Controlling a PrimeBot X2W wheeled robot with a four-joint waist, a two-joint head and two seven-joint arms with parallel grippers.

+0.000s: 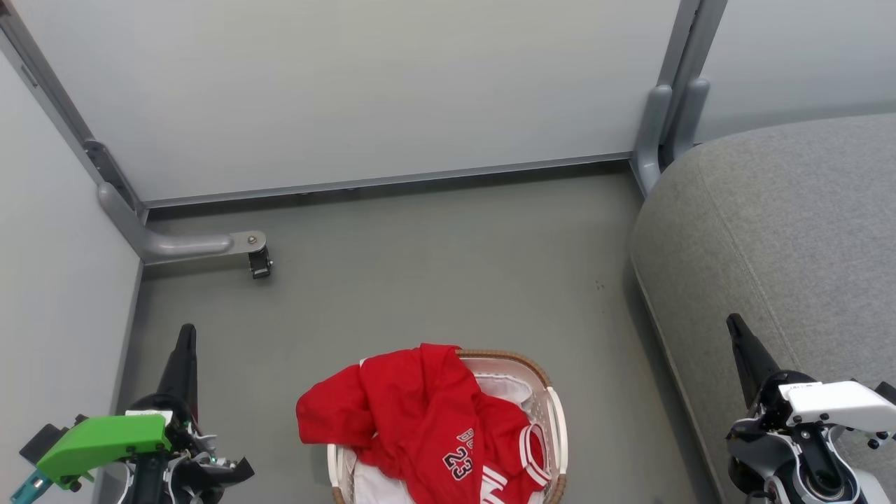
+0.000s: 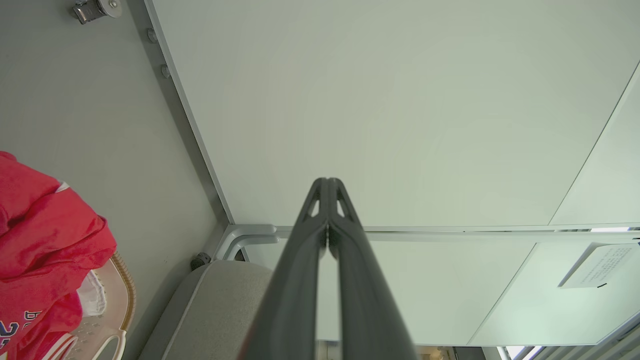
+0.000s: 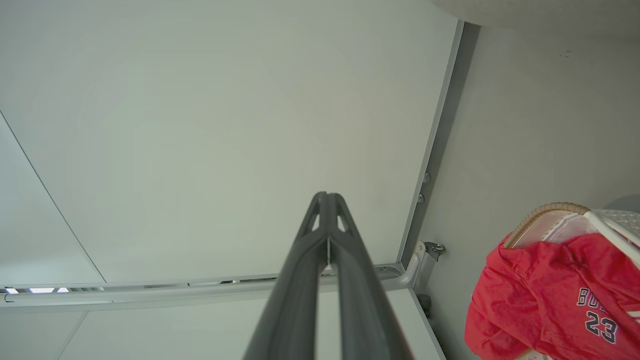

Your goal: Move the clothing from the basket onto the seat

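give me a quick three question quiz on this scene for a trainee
1. True or false: the large grey fabric-upholstered seat stands on the robot's right of the small oval white perforated plastic basket.
2. The red sports clothing with white striped trim lies: A on the seat; B in the basket, draped over its rim; C flat on the floor.
3. Fill in: the clothing's dark print reads __.
Key: 1 true; 2 B; 3 23
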